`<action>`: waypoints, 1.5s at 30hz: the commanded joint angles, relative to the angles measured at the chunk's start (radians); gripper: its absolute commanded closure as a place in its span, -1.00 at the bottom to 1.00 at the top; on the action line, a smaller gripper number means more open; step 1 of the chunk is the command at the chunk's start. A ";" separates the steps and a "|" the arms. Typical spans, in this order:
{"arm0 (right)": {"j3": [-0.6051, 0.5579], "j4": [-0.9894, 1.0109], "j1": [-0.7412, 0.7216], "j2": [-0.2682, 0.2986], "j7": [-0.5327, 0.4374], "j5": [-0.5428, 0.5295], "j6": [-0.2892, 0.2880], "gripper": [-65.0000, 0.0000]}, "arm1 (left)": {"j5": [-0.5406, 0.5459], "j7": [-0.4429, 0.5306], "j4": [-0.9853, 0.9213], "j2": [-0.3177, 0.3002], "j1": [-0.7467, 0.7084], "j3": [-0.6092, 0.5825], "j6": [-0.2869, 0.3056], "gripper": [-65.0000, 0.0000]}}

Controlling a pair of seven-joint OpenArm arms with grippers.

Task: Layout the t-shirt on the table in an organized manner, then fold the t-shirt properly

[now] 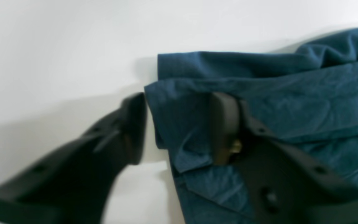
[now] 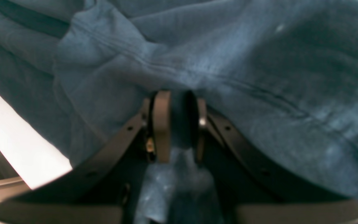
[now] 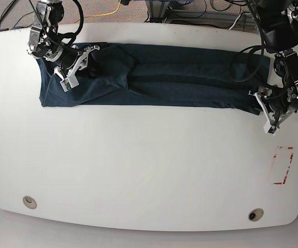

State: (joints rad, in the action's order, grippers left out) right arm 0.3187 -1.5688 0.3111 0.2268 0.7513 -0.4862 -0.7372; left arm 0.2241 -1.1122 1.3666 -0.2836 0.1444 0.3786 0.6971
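The left gripper (image 1: pixel 179 127) stands spread astride the shirt's (image 3: pixel 164 77) corner; the right gripper (image 2: pixel 176 124) pinches a bunched fold. The shirt lies as a long band across the table's (image 3: pixel 138 170) far side. If the left closes off the edge, it could catch only the top layer, so the fold skews.

t-shirt (image 3: pixel 164 82): 1 | table (image 3: pixel 138 170): 1 | grommet holes (image 3: pixel 30 201): 2 | hands (image 3: pixel 269 113): 2

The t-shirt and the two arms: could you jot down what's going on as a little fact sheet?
garment: t-shirt, dark blue, folded into a long band
surface: white table
right gripper: jaws shut on a fold of the cloth
left gripper: jaws apart, straddling the shirt's corner edge
table mark: red rectangle outline, apart from the shirt
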 commanded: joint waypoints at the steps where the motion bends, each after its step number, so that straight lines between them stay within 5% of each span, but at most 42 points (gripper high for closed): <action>1: 0.001 0.008 0.009 0.009 0.086 0.096 0.039 0.64 | 0.005 0.013 0.015 -0.016 0.017 0.003 0.001 0.54; 10: 0.001 0.008 0.007 0.009 0.086 0.096 0.039 0.64 | 0.005 0.013 0.026 -0.021 0.017 -0.048 0.001 1.00; 45: 0.003 0.012 -0.014 0.007 0.086 0.096 0.039 0.64 | 0.011 -0.084 0.406 -0.049 -0.265 0.020 0.001 1.00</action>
State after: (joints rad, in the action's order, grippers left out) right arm 0.3191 -1.5665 0.2893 0.2245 0.7628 -0.4751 -0.7338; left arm 0.2337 -1.2037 1.7542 -0.3000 -0.1192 0.3912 0.6975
